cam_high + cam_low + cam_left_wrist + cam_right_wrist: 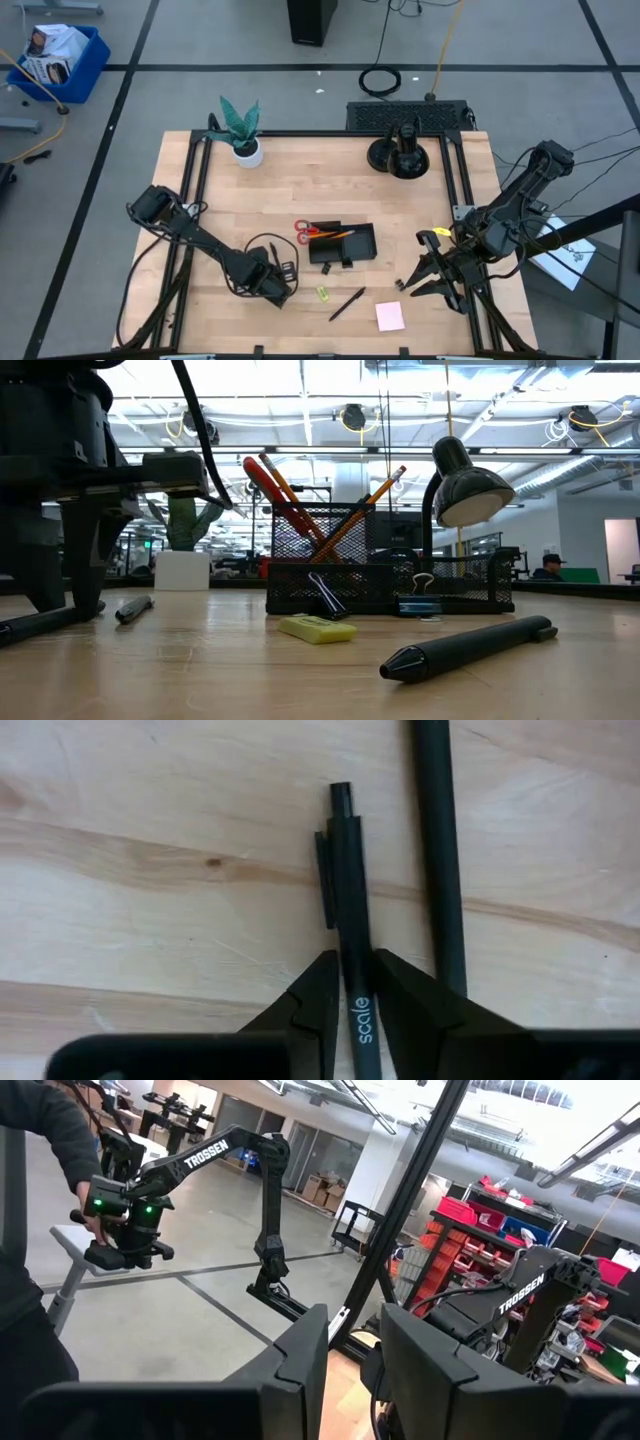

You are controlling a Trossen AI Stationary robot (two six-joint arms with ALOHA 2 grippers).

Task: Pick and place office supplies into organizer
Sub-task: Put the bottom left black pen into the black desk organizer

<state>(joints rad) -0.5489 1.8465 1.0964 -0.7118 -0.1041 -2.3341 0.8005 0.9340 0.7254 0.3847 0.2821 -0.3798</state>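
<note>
A black pen lies flat on the wooden table, and my left gripper points down at it, shut on it, left of the organizer. The black mesh organizer holds red-handled scissors and orange pencils, which lean against its walls. A second black pen, a yellow-green piece, a pink sticky-note pad and a small black clip lie on the table near its front edge. My right gripper hangs open over the table's right side, holding nothing. My left gripper pinches the pen's barrel between its two fingers, just behind the pocket clip. The fingers come from above, pointing down, one on each long side of the pen. The pen lies flat on the table along its whole length.
A long dark rod lies beside the held pen, parallel to it. A potted plant stands at the back left, and a black desk lamp on a round base at the back right. A person stands in the room beyond.
</note>
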